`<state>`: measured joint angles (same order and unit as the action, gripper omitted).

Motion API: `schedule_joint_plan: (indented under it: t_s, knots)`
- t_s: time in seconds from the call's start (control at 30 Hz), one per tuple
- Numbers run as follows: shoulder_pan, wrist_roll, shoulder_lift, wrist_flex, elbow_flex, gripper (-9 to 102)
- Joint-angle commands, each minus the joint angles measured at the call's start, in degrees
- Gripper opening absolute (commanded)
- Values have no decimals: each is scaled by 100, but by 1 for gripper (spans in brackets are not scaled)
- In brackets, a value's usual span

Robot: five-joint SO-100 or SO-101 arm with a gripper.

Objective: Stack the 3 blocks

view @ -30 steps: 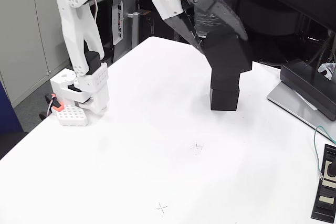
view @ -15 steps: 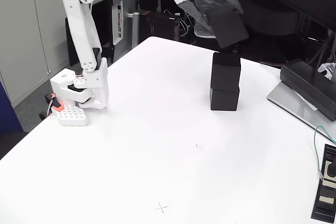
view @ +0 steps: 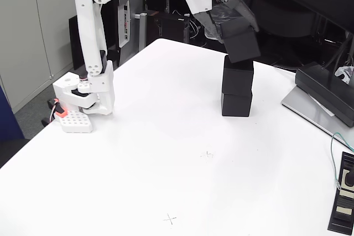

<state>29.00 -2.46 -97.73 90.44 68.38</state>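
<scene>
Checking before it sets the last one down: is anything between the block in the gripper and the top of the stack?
Nothing visible. The held block hangs tilted in the gripper, right over the two stacked blocks, its lower edge at or just above the top one.

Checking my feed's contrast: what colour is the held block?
Matte black, unmarked; held block shows in the fixed view.

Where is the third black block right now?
In the fixed view, the third block sits tilted in the gripper, just above the two stacked blocks at the table's far right.
</scene>
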Motion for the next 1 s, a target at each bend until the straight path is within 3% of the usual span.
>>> schedule_joint_plan:
  t_s: [0.0,0.43,0.77,0.97]
  knots:
    - [18,-53,-26,18,-158,2]
    - [18,-53,-26,-35,264,3]
    - [35,-53,-26,-35,264,27]
    - [62,-53,-26,-35,264,31]
